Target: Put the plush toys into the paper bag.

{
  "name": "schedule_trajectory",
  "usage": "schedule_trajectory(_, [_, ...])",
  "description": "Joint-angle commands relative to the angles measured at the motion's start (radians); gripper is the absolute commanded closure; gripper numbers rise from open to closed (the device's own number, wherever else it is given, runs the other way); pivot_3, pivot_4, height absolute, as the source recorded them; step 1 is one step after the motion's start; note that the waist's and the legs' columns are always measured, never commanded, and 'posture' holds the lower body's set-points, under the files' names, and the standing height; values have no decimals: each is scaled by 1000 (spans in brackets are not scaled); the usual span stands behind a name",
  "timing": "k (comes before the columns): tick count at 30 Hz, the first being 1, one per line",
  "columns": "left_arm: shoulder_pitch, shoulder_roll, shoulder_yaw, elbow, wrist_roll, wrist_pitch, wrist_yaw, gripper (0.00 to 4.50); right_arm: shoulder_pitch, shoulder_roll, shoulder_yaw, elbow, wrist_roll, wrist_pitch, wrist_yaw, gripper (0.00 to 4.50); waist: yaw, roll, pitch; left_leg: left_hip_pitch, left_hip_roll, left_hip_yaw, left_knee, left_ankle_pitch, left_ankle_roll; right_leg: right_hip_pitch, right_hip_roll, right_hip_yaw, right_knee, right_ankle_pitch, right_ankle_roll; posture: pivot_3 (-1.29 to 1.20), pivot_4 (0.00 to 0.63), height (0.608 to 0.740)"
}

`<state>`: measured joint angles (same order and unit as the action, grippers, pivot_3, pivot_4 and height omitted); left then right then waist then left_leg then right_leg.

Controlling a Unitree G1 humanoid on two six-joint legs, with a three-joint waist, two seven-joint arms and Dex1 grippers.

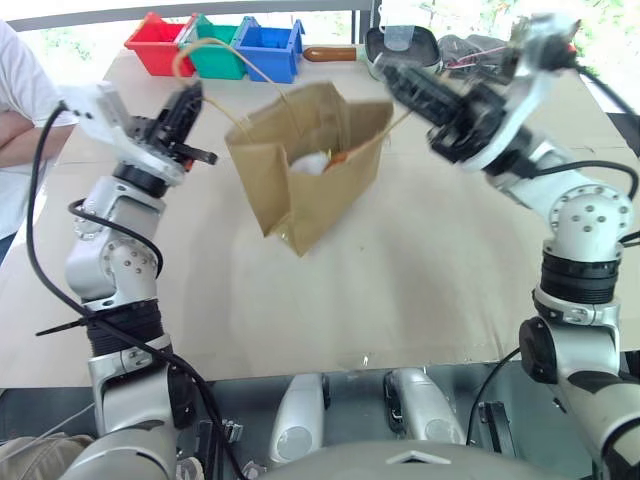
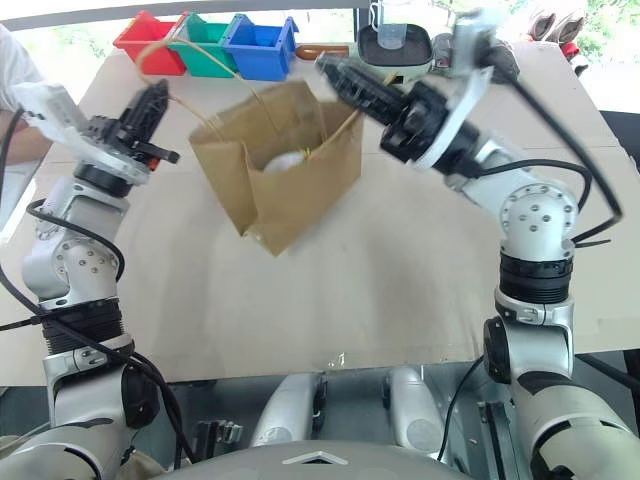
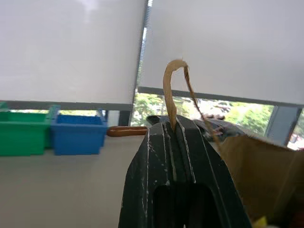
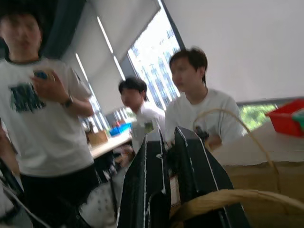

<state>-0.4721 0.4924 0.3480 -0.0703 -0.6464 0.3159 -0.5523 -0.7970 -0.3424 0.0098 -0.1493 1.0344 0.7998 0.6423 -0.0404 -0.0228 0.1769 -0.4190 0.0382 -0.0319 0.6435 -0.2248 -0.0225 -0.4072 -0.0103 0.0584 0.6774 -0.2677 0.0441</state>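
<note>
The brown paper bag [image 1: 300, 170] hangs tilted between my two grippers, its mouth open toward me. Inside the mouth lies a white plush toy [image 1: 310, 162] with a red bit beside it; the rest of the bag's inside is hidden. My left gripper [image 1: 190, 100] is shut on one tan loop handle [image 3: 171, 90], to the bag's left. To the bag's upper right, my right gripper [image 1: 385, 72] is shut on the other handle [image 4: 228, 199], which runs taut down to the bag's rim.
Red [image 1: 158, 42], green [image 1: 215, 48] and blue [image 1: 268, 48] bins stand at the table's back left. A dark pan with a cup [image 1: 400, 45] sits at the back. A person's white sleeve [image 1: 15, 90] shows at the left edge, and several people [image 4: 47, 109] stand nearby.
</note>
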Motion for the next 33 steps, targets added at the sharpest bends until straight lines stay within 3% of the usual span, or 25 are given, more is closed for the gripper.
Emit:
schedule_trajectory(1, [38, 0, -33, -66, 34, -28, -19, 4500, -3, -9, 58, -39, -102, -46, 53, 4339, 0, 0, 0, 0, 0, 0, 0, 0, 0, 0, 0, 0, 0, 0, 0, 0, 150, 740])
schedule_trajectory(11, [107, 11, -50, -79, 81, -49, -50, 4500, -39, -3, 38, -56, -181, -74, 75, 4339, 3, 0, 0, 0, 0, -1, 1, 0, 0, 0, 0, -1, 0, 0, 0, 0, 150, 740])
schedule_trajectory(14, [112, 21, -34, -73, 83, -47, -45, 4500, -56, -2, 31, -40, -204, -78, 70, 3522, 4, 0, 0, 0, 0, -1, 1, 0, 0, 0, 0, -1, 1, 0, 0, 0, 150, 740])
schedule_trajectory(22, [144, 51, -3, -96, 24, -8, -74, 4500, -40, -68, 14, -115, -169, 1, 95, 27, 4, 0, 0, 0, 0, -1, 1, 0, 0, 0, 0, -1, 0, 0, 0, 0, 150, 740])
schedule_trajectory(29, [187, 82, 51, -141, -76, 42, -132, 4500, 22, -271, -37, -246, -98, 155, 112, 27, 5, 0, 0, 0, 0, -1, 1, 0, 0, 0, 0, -1, 0, 0, 0, 0, 150, 740])
schedule_trajectory(32, [226, 113, 94, -166, -157, 93, -178, 3625, 49, -366, -82, -293, -47, 218, 122, 0, 4, 0, 0, 0, 0, -1, 0, 0, 0, 0, 0, -1, 0, 0, 0, 0, 150, 740])
schedule_trajectory(33, [239, 124, 106, -168, -174, 109, -185, 3098, 56, -388, -97, -305, -27, 233, 123, 0, 3, 0, 0, 0, 0, -1, 0, 0, 0, 0, 0, -1, 0, 0, 0, 0, 150, 740])
